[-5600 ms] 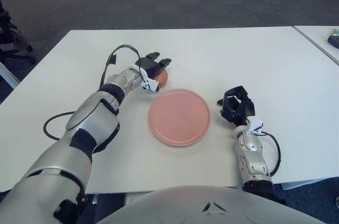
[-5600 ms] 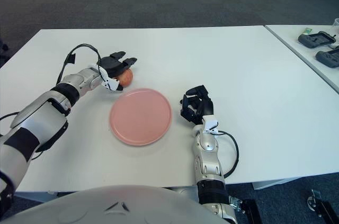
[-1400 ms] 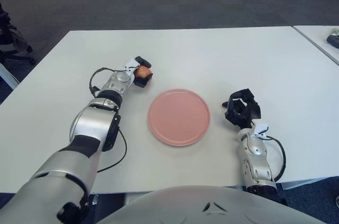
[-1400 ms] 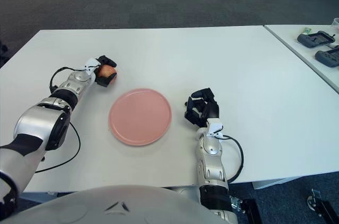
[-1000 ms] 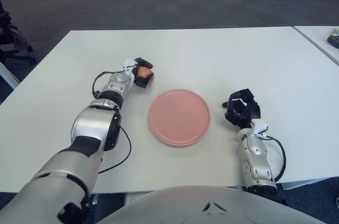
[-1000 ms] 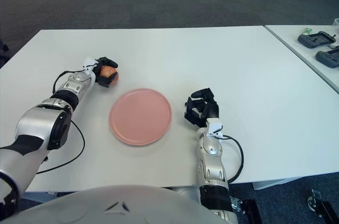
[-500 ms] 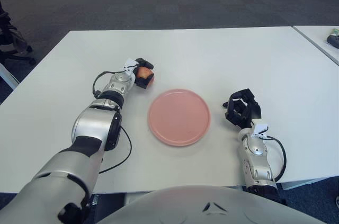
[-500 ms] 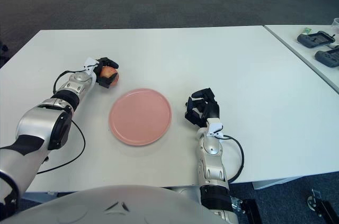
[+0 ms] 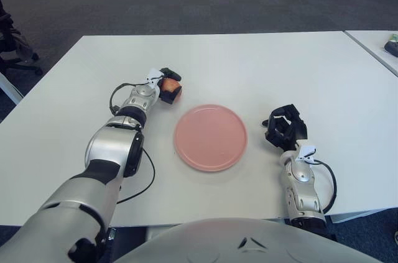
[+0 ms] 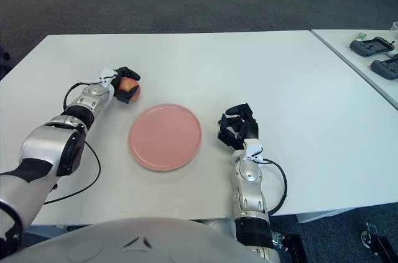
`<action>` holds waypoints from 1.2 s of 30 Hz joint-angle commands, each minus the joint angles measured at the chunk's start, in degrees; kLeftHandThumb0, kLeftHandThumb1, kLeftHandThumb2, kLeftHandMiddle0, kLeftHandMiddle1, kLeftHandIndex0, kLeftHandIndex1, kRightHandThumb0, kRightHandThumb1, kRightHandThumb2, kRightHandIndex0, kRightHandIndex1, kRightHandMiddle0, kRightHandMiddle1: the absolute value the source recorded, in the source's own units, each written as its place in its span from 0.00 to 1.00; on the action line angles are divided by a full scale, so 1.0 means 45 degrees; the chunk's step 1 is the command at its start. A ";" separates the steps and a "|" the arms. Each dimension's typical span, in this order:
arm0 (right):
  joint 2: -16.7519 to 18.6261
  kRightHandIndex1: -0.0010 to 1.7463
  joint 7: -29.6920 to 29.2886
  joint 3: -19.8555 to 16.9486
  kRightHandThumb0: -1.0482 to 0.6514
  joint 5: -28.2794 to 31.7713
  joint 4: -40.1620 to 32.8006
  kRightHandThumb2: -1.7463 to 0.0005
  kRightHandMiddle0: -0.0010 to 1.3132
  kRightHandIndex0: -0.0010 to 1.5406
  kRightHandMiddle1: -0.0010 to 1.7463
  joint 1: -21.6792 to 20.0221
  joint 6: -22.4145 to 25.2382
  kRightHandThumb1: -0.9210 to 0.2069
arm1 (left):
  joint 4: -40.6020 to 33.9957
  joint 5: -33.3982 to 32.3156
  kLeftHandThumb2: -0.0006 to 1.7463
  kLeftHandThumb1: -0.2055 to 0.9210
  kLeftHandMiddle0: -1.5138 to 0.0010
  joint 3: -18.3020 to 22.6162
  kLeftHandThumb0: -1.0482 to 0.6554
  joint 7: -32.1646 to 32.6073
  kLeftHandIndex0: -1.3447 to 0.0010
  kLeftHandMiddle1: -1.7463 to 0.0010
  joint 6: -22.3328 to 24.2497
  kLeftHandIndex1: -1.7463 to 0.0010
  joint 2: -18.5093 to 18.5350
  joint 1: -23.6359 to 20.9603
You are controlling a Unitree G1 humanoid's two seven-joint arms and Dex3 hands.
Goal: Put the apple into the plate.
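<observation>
1. Right now your left hand [image 9: 163, 87] is out on the left half of the white table [image 9: 249, 64], up and to the left of the plate [image 9: 210, 137].
2. You can see its black fingers [image 9: 172, 76] wrapped around the apple [image 9: 170, 85], so that hand is grasping the fruit. One finger arches over the top and another sits under the right side.
3. The apple shows red and orange between those fingers, and it sits low by the table surface; you cannot tell from either eye whether it touches the tabletop.
4. Your apple is near the plate's upper left rim but apart from it, with a strip of bare white table between the two.
5. The pink plate lies flat near the middle of the table, in front of the torso, with nothing on it.
6. Your right hand [image 10: 238, 129] is held just above the table just right of the plate, not touching it. Its fingers are curled inward and grip nothing.
7. A black cable [image 10: 69, 182] loops on the table beside your left forearm, and another loops by the right wrist.
8. On the neighbouring table at far right, you can see dark handheld devices [image 10: 375, 56].
</observation>
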 commanded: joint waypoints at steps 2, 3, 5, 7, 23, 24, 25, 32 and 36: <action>0.0043 0.75 -0.0048 0.0008 0.37 0.0076 0.0074 0.39 0.34 0.43 1.00 -0.0113 0.0036 0.35 | -0.0279 -0.0448 0.90 0.28 0.10 0.0375 0.29 -0.0315 0.42 0.00 -0.0477 0.00 -0.0141 -0.0302; 0.0047 0.75 -0.0038 0.0009 0.37 0.0086 0.0095 0.39 0.34 0.43 1.00 -0.0118 0.0003 0.35 | -0.0329 -0.0576 0.90 0.28 0.10 0.0482 0.29 -0.0439 0.42 0.00 -0.0614 0.00 -0.0139 -0.0304; 0.0054 0.75 -0.0018 0.0010 0.37 0.0108 0.0120 0.39 0.34 0.43 1.00 -0.0124 -0.0039 0.35 | -0.0373 -0.0765 0.89 0.29 0.10 0.0659 0.29 -0.0609 0.43 0.00 -0.0843 0.00 -0.0143 -0.0301; 0.0067 0.75 -0.0005 0.0009 0.37 0.0130 0.0140 0.39 0.34 0.43 1.00 -0.0132 -0.0050 0.35 | -0.0405 -0.0905 0.89 0.29 0.11 0.0771 0.29 -0.0690 0.43 0.00 -0.1009 0.00 -0.0147 -0.0315; 0.0082 0.75 0.0223 0.0012 0.37 0.0313 0.0429 0.39 0.33 0.42 1.00 -0.0215 -0.0438 0.34 | -0.2148 -0.2041 0.88 0.31 0.11 0.1249 0.30 -0.1913 0.44 0.00 -0.2806 0.00 -0.0395 0.0069; 0.0085 0.75 0.0235 0.0009 0.37 0.0328 0.0447 0.39 0.33 0.42 1.00 -0.0218 -0.0431 0.34 | -0.2437 -0.2040 0.88 0.30 0.11 0.1187 0.30 -0.1955 0.44 0.00 -0.2932 0.00 -0.0418 0.0167; 0.0088 0.75 0.0239 0.0011 0.37 0.0338 0.0472 0.39 0.33 0.42 1.00 -0.0225 -0.0434 0.34 | -0.2644 -0.2042 0.88 0.30 0.11 0.1144 0.30 -0.1987 0.44 0.00 -0.3019 0.00 -0.0431 0.0243; 0.0095 0.76 0.0209 0.0026 0.38 0.0329 0.0470 0.41 0.33 0.42 1.00 -0.0218 -0.0350 0.33 | -0.4944 -0.2440 0.88 0.30 0.11 0.0971 0.30 -0.2446 0.44 0.00 -0.3184 0.00 -0.0718 0.1199; 0.0099 0.76 0.0194 0.0043 0.38 0.0304 0.0432 0.41 0.33 0.42 1.00 -0.0220 -0.0306 0.33 | -0.6324 -0.2577 0.88 0.30 0.11 0.0780 0.30 -0.2631 0.44 0.00 -0.3279 0.00 -0.0925 0.1783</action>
